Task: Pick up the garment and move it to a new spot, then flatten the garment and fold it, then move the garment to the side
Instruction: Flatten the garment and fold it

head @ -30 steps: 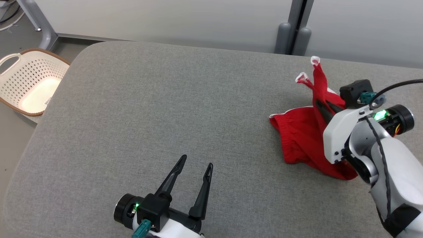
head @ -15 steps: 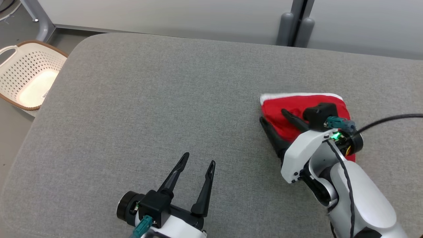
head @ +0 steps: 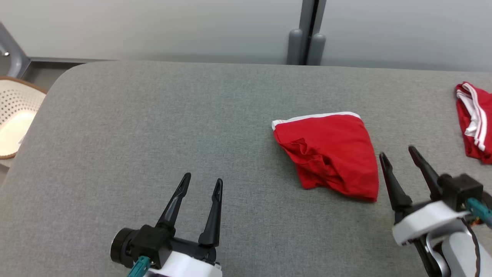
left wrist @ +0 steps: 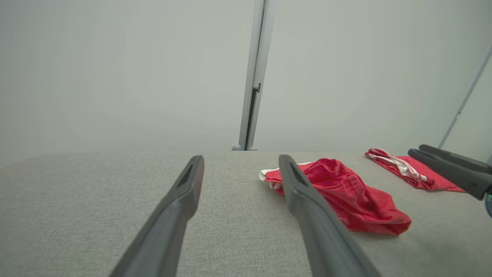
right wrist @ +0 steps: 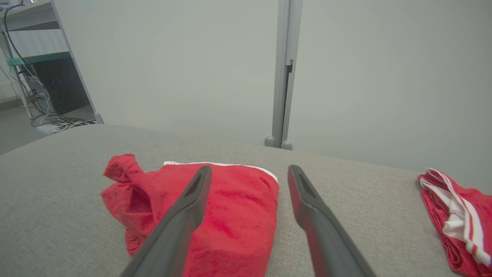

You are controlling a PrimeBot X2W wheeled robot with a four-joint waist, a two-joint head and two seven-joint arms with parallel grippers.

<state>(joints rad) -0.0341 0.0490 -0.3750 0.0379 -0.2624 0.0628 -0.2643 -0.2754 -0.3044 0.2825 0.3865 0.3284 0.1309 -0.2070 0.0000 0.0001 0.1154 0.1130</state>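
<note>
On the grey table (head: 153,115), right of centre, clear of edges: red garment (head: 330,154), rumpled, seemingly at its new spot; flattening, folding, shifting aside left to do. Wide bare room toward the left edge, another red garment (head: 471,119) at the right edge. Near the front edge, left gripper (head: 203,178) and right gripper (head: 397,151), jaws spread, empty.

A: Red garment (head: 330,154) lies loosely folded on the grey table (head: 153,115).
B: Right gripper (head: 396,151) just beside it, fingers spread! Left gripper (head: 203,177) well apart, spread too.
</note>
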